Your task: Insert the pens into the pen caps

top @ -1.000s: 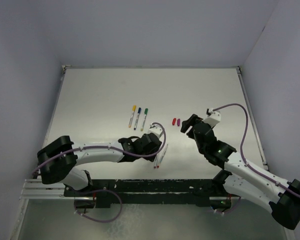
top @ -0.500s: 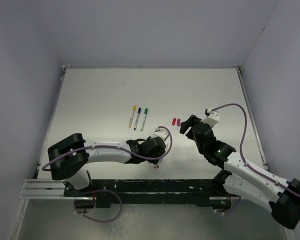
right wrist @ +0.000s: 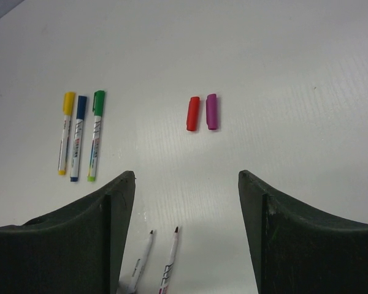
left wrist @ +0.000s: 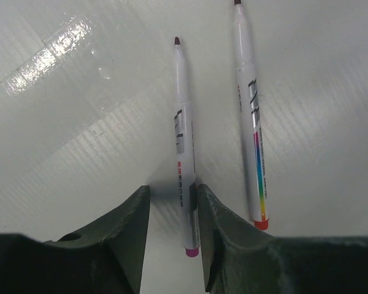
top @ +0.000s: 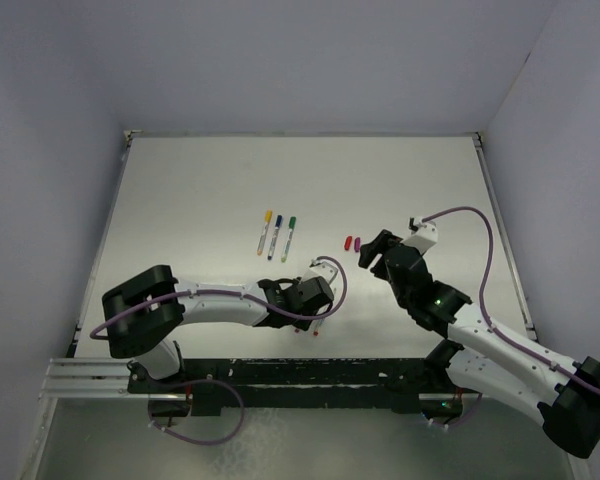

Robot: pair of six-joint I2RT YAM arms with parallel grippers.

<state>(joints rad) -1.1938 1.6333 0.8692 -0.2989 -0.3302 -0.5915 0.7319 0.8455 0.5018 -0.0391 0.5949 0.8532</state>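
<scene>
Left gripper [left wrist: 172, 191] stands narrowly spread astride the purple-ended pen [left wrist: 183, 141] — barrel hard by one finger, clear of the other; the red-ended pen [left wrist: 251, 116] lies just outside. Right gripper [right wrist: 185, 177] gapes wide — red cap [right wrist: 192, 113] and purple cap [right wrist: 211, 111] lie ahead, side by side, with three capped pens [right wrist: 78, 135] ahead to its left.

text: none legible | pens [left wrist: 183, 128]: barrel print too blurred

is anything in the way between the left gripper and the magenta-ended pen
Nothing visible. The left gripper straddles the magenta-ended pen with open jaws; the red-ended pen lies beside it, outside the fingers.
</scene>
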